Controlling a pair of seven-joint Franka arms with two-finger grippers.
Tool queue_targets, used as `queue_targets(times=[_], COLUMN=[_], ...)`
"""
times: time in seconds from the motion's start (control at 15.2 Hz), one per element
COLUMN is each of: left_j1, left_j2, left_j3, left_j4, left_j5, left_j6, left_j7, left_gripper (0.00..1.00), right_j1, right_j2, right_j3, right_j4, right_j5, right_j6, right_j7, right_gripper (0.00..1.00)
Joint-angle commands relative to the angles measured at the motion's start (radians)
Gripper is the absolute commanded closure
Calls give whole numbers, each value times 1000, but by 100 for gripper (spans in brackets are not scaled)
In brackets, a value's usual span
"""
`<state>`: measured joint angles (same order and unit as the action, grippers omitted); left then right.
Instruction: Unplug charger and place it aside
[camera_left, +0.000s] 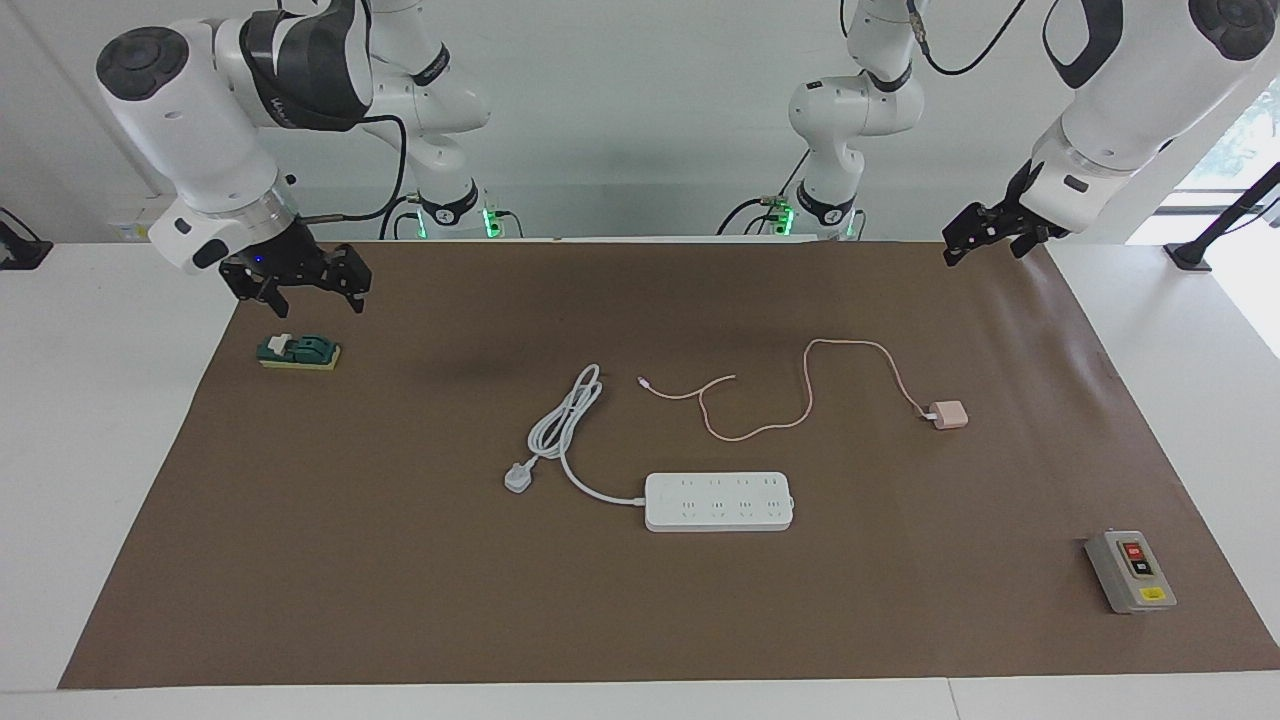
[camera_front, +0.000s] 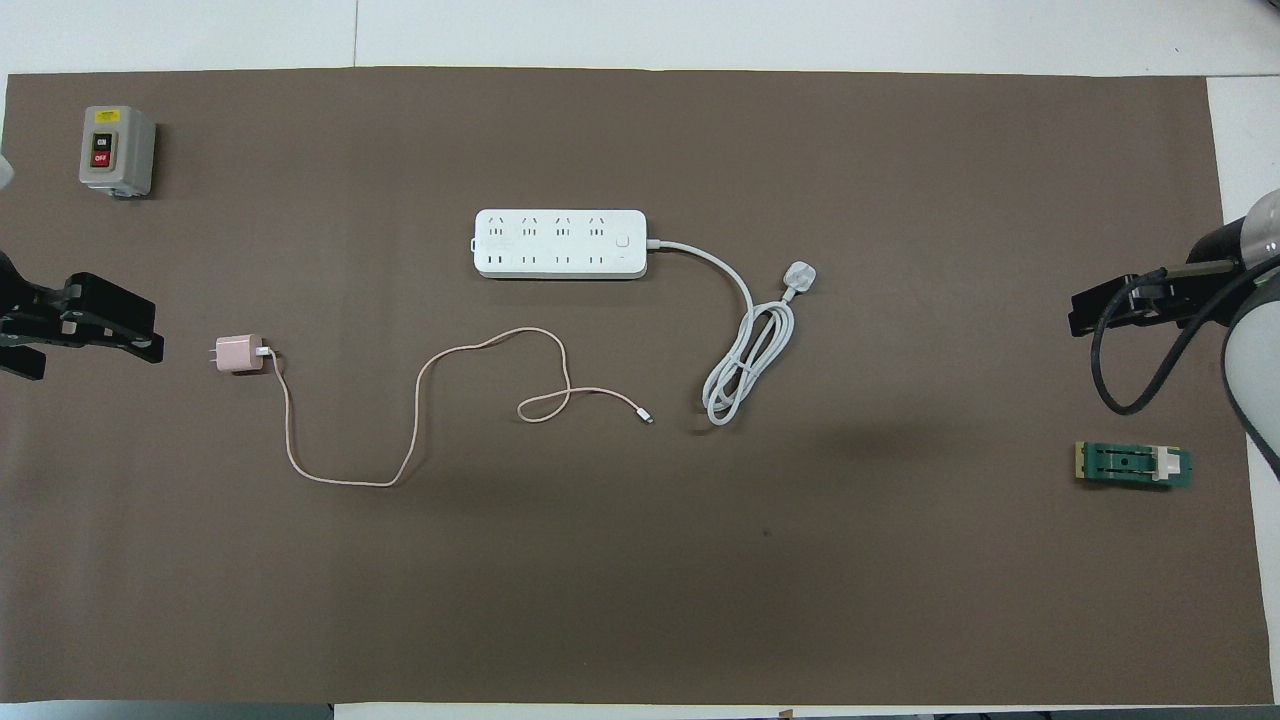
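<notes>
The charger (camera_left: 947, 414) is a small pale-pink cube lying on the brown mat, not plugged into anything. Its thin pink cable (camera_left: 810, 390) curls toward the middle of the mat. It lies nearer to the robots than the white power strip (camera_left: 718, 501) and toward the left arm's end; the two do not touch. My left gripper (camera_left: 985, 245) hangs open and empty in the air over the mat at the left arm's end, well above the charger (camera_front: 238, 353). At the right arm's end, my right gripper (camera_left: 315, 300) hovers open and empty near a green switch (camera_left: 298, 351).
The power strip's thick white cord and plug (camera_left: 518, 478) are coiled beside it, toward the right arm's end. A grey on/off button box (camera_left: 1130, 570) stands at the mat's corner farthest from the robots, at the left arm's end. White table (camera_left: 100, 450) surrounds the mat.
</notes>
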<state>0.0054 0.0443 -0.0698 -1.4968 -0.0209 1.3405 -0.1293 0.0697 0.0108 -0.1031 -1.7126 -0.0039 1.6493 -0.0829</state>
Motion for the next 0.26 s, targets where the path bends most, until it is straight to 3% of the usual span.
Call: queue_targets(times=[0.0,0.2], left_j1=[-16,-15], left_j2=[12,12], left_j3=[15,15], left_j4=[30,29], left_j5=[21,19], left_j6=[-23,-20], left_j7=[14,14], left_gripper=[0,0], right_j1=[-15,-15], right_j2=[-17,-17], right_j3=[10,10], right_j4=[-19,-21], right_j5=[-16,-16], right_j6=[-2,-2], right_j7=[-15,-15], right_gripper=[0,0])
